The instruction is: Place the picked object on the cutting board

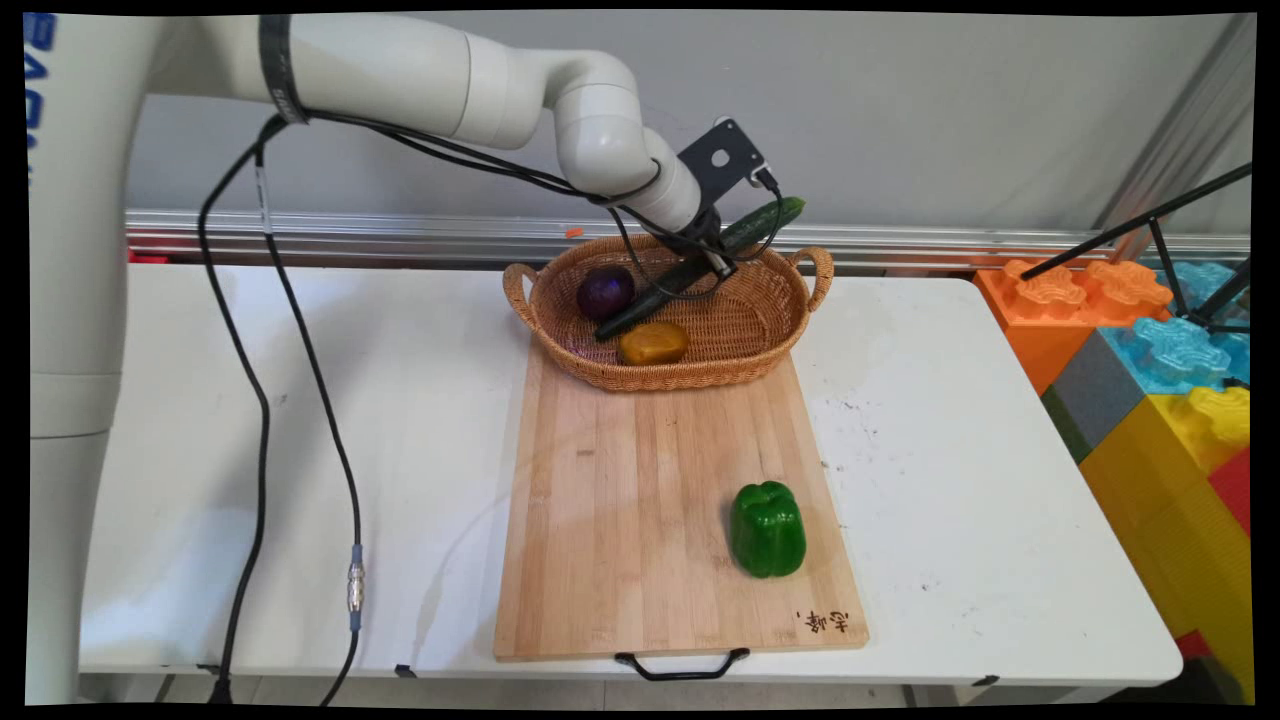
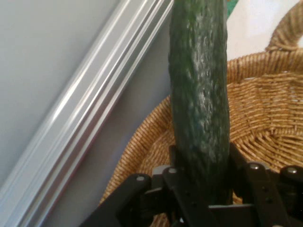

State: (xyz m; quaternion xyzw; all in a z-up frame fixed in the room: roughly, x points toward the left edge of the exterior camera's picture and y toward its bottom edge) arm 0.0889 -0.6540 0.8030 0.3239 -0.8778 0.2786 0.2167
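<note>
A long dark green cucumber (image 1: 690, 265) lies slanted in the wicker basket (image 1: 760, 340), its upper end sticking out over the far rim. My gripper (image 1: 705, 255) is shut on the cucumber at its middle. In the hand view the cucumber (image 2: 201, 94) runs up from between the jaws, over the basket's woven wall (image 2: 265, 109). A purple eggplant-like vegetable (image 1: 605, 292) and an orange-brown one (image 1: 653, 343) lie inside the basket, next to the cucumber's lower end.
The basket stands on the far end of a wooden cutting board (image 1: 620, 500). A green bell pepper (image 1: 767, 529) sits on the board's near right. Large coloured toy blocks (image 1: 1150, 370) stand right of the table. A metal rail (image 1: 350, 235) runs along the wall.
</note>
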